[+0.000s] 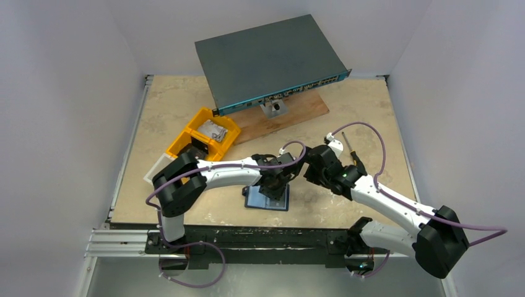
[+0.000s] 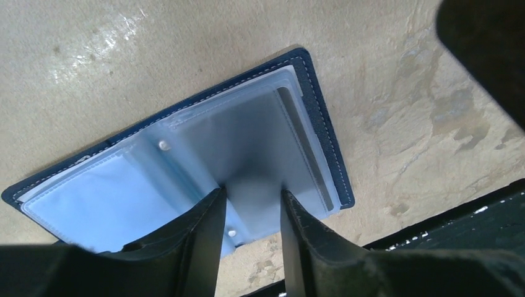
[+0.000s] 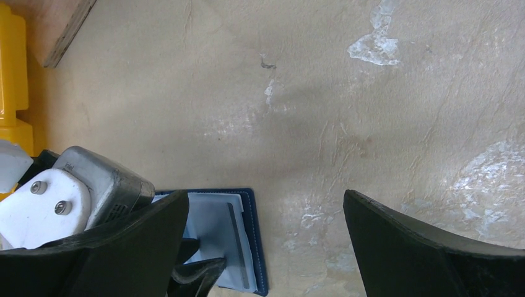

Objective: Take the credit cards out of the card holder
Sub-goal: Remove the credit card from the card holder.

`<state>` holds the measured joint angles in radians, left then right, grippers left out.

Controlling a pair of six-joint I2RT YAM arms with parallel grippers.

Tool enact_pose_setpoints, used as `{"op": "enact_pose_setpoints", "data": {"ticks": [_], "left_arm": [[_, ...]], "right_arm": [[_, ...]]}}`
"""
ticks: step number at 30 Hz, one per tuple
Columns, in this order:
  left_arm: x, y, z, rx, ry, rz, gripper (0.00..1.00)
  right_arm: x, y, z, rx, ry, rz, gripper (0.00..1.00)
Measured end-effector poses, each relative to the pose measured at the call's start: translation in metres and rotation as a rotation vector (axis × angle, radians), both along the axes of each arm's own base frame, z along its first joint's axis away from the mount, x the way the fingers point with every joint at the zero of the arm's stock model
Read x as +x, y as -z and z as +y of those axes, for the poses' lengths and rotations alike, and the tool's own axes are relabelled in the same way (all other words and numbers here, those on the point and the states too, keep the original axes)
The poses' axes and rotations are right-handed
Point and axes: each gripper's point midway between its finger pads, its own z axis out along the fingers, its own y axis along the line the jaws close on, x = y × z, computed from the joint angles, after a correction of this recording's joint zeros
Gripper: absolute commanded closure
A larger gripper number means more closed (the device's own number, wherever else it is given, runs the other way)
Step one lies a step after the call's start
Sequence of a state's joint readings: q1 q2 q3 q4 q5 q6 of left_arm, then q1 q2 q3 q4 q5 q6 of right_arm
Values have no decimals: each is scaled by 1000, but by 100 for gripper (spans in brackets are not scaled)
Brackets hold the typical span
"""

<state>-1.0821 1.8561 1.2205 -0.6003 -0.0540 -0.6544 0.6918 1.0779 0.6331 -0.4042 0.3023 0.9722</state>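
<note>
The card holder (image 1: 267, 199) lies open flat near the table's front edge, navy cover (image 2: 317, 111) down and pale clear sleeves up. A pale grey credit card (image 2: 260, 139) with a dark stripe shows through the right-hand sleeve, also seen in the right wrist view (image 3: 223, 226). My left gripper (image 1: 270, 187) points down onto that sleeve, its jaws (image 2: 252, 193) a finger's width apart, both tips resting on the plastic with nothing gripped between them. My right gripper (image 1: 306, 170) hovers just right of the holder, its jaws (image 3: 266, 195) wide open over bare table.
Yellow bins (image 1: 204, 137) stand behind the left arm, one showing at the left edge (image 3: 12, 74). A tilted grey network switch (image 1: 269, 62) rests on a wooden board (image 1: 291, 114) at the back. A screwdriver (image 1: 351, 151) lies by the right arm. The black front rail (image 2: 470, 210) runs close to the holder.
</note>
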Motion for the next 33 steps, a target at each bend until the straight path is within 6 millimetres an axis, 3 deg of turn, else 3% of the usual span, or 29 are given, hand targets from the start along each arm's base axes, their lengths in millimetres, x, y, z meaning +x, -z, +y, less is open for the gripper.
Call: {"op": "enact_pose_setpoints", "data": {"ticks": [6,9,21,28,33], "left_arm": [[3,2,5,26,-17,-14,94],[4,2,6,29,-24,-15,100],[7,1,10,-169,-94,94,100],[5,0,-2,-315,-107,155,100],[4,0,-4,-364,-110,183,100]], "right_arm": [[2,-2,3,16,-1,-8,2],[2,-2,5,23,-5,-9,6],[-9,18,36,125,-144,46,41],[-16,25,61,178,-230,76,46],[-21,34,68,177,-257,105,47]]}}
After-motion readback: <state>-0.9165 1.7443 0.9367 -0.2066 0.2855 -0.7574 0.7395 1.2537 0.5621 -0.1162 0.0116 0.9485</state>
